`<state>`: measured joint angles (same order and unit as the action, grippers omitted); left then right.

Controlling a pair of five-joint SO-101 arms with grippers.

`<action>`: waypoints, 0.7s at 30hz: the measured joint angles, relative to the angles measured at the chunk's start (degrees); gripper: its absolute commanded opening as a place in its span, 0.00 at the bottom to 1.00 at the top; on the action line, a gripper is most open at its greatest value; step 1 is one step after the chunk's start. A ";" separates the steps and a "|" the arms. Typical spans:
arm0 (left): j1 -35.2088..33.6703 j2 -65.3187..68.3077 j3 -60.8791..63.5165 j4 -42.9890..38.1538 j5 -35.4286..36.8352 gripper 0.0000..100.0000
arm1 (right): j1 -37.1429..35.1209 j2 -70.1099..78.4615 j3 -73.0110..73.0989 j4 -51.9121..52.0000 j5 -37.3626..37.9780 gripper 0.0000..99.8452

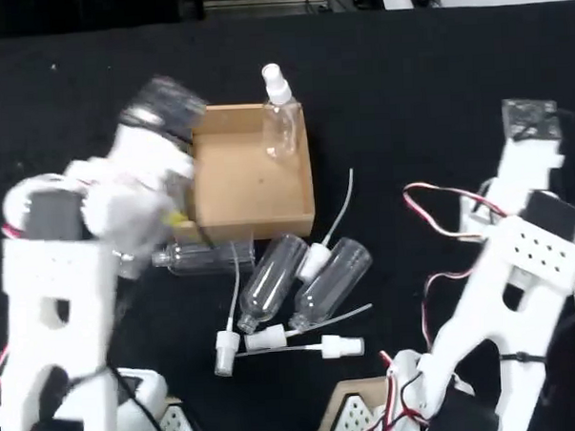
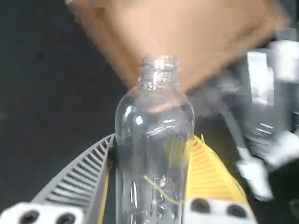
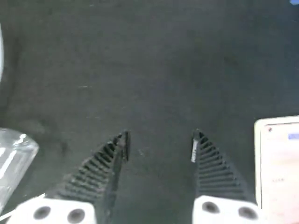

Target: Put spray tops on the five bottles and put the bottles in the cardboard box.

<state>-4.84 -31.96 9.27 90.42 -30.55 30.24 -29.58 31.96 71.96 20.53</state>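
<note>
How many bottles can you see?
5: a capped bottle in the cardboard box, an uncapped bottle in the left claw beside it, three lying among loose tops. The arm may hide more.

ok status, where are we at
Left gripper shut on uncapped bottle beside cardboard box. Right gripper open over table. Capped bottle in box; three bottles, spray tops loose nearby.

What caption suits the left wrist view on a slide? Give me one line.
Capless clear bottle clamped in the left tool, cardboard box beyond its open neck.
</note>
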 measured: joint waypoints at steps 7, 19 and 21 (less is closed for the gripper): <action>-24.97 21.01 0.00 -5.54 -2.11 0.13 | -11.34 0.00 5.10 0.44 -1.93 0.19; -44.84 41.85 0.00 -13.54 -15.38 0.18 | -35.16 -0.09 15.91 -7.56 -4.84 0.19; -45.89 42.20 0.00 -13.54 -16.88 0.26 | -37.36 -0.09 17.05 -8.53 -4.57 0.19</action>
<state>-50.73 10.24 9.27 76.88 -47.43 -7.12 -29.67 49.01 63.43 15.96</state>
